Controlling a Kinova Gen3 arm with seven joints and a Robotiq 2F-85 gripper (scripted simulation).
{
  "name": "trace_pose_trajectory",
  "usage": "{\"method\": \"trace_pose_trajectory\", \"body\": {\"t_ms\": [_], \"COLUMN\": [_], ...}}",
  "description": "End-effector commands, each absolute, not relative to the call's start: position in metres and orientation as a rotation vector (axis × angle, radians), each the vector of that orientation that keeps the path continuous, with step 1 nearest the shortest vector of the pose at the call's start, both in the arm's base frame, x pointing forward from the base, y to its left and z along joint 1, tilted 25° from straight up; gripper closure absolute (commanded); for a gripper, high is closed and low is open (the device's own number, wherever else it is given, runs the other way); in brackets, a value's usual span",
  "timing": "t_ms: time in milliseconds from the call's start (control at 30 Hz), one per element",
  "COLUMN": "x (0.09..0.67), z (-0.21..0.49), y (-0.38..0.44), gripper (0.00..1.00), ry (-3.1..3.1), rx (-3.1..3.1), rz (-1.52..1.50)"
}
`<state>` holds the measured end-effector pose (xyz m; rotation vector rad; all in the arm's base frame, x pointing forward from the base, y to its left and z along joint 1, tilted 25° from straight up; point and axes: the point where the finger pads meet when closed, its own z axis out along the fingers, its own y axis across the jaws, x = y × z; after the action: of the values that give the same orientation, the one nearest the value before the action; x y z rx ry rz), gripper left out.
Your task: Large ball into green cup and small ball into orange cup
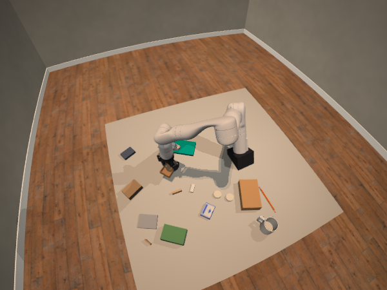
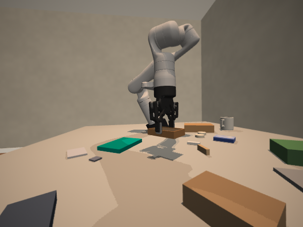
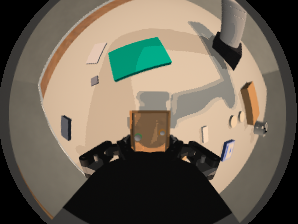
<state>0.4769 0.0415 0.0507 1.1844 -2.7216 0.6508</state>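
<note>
Pincer (image 2: 164, 121) grips the wooden puzzle (image 2: 166, 132) above the table (image 2: 141, 181).

The top view hangs high above the room, tilted down and well back, so most of the beige table top (image 1: 290, 167), the floorboards and three walls fit in.

The exterior view sits low, just above the table surface at one edge, looking level across it toward the arm (image 2: 164, 68). A brown block (image 2: 232, 199) looms near at the right, and a mug (image 2: 226, 123) stands far off.

The wrist view is a round fisheye looking straight down from above the gripper (image 3: 150, 152), very near the wooden puzzle (image 3: 150, 131).

All three share the teal slab (image 1: 186, 147) (image 2: 119, 144) (image 3: 139, 58) and the puzzle.
</note>
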Motion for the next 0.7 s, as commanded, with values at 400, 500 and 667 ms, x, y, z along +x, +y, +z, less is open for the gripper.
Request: {"method": "trace_pose_trajectory", "body": {"t_ms": [400, 500, 667], "x": [0.4773, 0.4773, 0.4775], "z": [0.0512, 0.0507, 0.049], "y": [0.0419, 0.0417, 0.0409], "gripper": [0.27, 0.27, 0.27], "ry": [-2.723, -2.723, -2.723], "rx": [1.186, 1.186, 1.186], "rz": [0.651, 0.651, 0.651]}}
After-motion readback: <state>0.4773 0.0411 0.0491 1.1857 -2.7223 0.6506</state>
